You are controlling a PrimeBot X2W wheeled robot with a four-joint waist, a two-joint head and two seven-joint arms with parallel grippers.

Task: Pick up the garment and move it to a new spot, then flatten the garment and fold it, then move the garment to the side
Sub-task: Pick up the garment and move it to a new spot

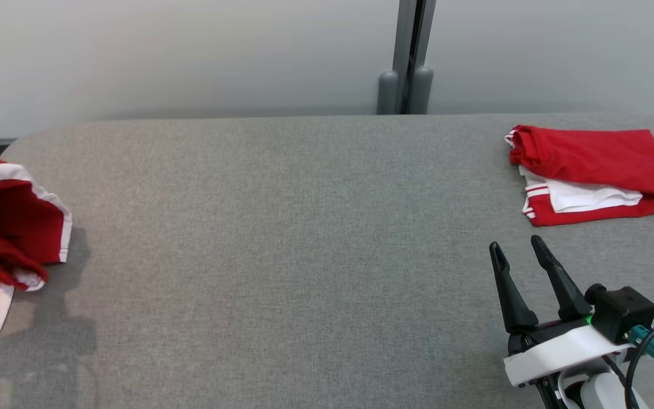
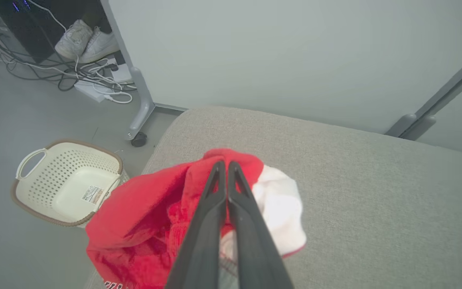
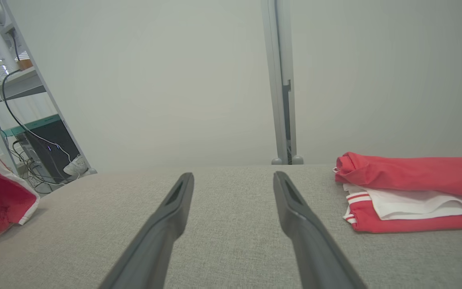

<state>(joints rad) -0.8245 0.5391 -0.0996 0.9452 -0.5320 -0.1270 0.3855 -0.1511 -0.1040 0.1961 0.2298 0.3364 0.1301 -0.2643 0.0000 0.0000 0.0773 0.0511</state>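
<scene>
Far left first: there's a cream laundry basket (image 2: 60,172) sitting on the floor just off the left end of the worktop (image 1: 304,238), with a tangle of cables (image 2: 66,76) and a pair of white sneakers (image 2: 86,40) further back by the wall.

Right at that left end is the garment (image 2: 142,216), red with white trim, all bunched up. The left gripper (image 2: 225,163) has its jaws pressed together on the red fabric near the top of the bundle. From the head view the cloth looks lifted a bit, since it throws a shadow onto the grey surface, and part of it hangs past the left edge, so roughly above the basket side.

The middle of the worktop is plain grey fabric. Behind it there's a grey upright post (image 1: 412,57) against the pale wall.

Over on the right, the right gripper (image 1: 515,242) sits low near the front edge with its jaws wide apart, nothing between them, fingers pointing toward the back. Just beyond it, near the back right corner, lies a folded red-and-white piece (image 1: 594,170), flat on the surface and well apart from the bundle on the left.
</scene>
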